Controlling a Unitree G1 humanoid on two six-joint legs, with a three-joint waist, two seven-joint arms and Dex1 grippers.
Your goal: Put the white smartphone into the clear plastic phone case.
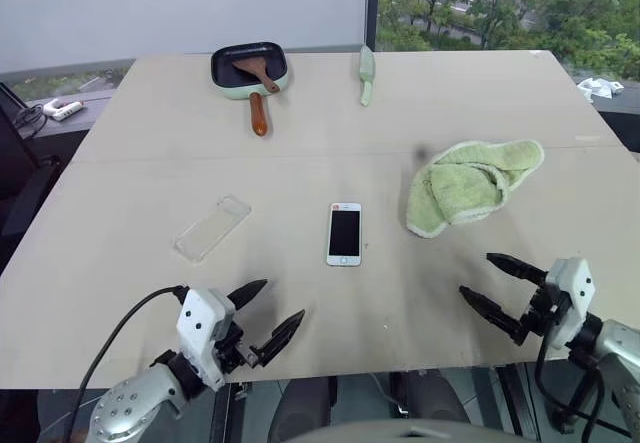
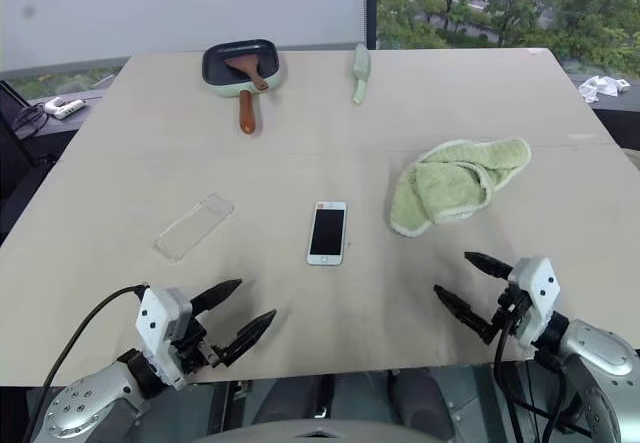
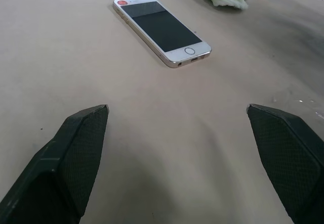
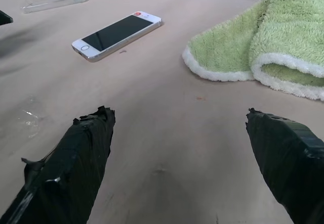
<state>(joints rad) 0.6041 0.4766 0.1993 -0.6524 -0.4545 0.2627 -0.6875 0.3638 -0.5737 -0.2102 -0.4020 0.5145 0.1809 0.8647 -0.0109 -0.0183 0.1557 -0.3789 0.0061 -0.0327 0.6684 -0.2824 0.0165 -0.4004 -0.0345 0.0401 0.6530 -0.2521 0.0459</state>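
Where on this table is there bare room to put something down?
Bare: between the clear phone case and the white smartphone, and the middle stretch before the frying pan. Crowded: the right, under the green towel.

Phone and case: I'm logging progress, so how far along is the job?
Nothing looks done yet. The white smartphone lies screen up on the table, apart from the empty clear case on its left. Nothing is in hand: the left hand and right hand are open near the table's front edge. Picking up and fitting remain.
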